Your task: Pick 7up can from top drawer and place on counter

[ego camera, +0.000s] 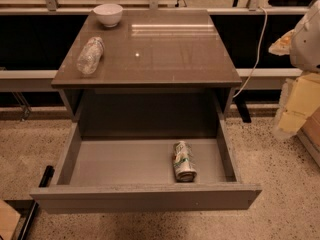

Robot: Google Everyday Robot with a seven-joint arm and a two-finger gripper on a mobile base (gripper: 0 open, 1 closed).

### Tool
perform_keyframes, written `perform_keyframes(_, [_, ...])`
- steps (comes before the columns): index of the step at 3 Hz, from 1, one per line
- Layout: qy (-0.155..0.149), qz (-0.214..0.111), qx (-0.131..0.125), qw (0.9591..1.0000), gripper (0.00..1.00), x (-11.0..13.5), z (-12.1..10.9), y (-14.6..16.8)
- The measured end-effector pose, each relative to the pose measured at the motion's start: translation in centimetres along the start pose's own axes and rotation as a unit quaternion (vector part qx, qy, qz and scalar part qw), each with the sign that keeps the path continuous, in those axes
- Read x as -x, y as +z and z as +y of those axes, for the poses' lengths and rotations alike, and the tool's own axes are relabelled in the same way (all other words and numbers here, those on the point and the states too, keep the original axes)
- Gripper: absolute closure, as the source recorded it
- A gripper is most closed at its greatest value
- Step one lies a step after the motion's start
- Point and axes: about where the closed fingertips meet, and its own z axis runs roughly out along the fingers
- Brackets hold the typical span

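The 7up can [183,161] lies on its side on the floor of the open top drawer [125,164], right of the middle and close to the front panel. It is dented, with a green and white label. The counter [160,49] is the glossy grey-brown top of the cabinet, above and behind the drawer. My gripper [296,106] shows as a pale yellowish shape at the right edge of the view, below the white arm [307,36]. It is well to the right of the drawer and above floor level, apart from the can.
A clear plastic bottle [90,55] lies on its side at the counter's left edge. A white bowl [108,14] stands at the counter's back left. A white cable [252,49] hangs right of the cabinet. Speckled floor surrounds the drawer.
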Motion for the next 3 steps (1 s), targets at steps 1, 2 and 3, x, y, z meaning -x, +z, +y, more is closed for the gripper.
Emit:
perform_keyframes(1, [0.006,-0.006,-0.006,0.9999,0.0,0.3,-0.2,-0.1])
perform_keyframes(2, [0.082,-0.037,-0.011,0.9959,0.0,1.9,-1.2,2.8])
perform_keyframes(3, [0.159,-0.049,-0.011,0.986,0.0,3.5,-2.3,5.6])
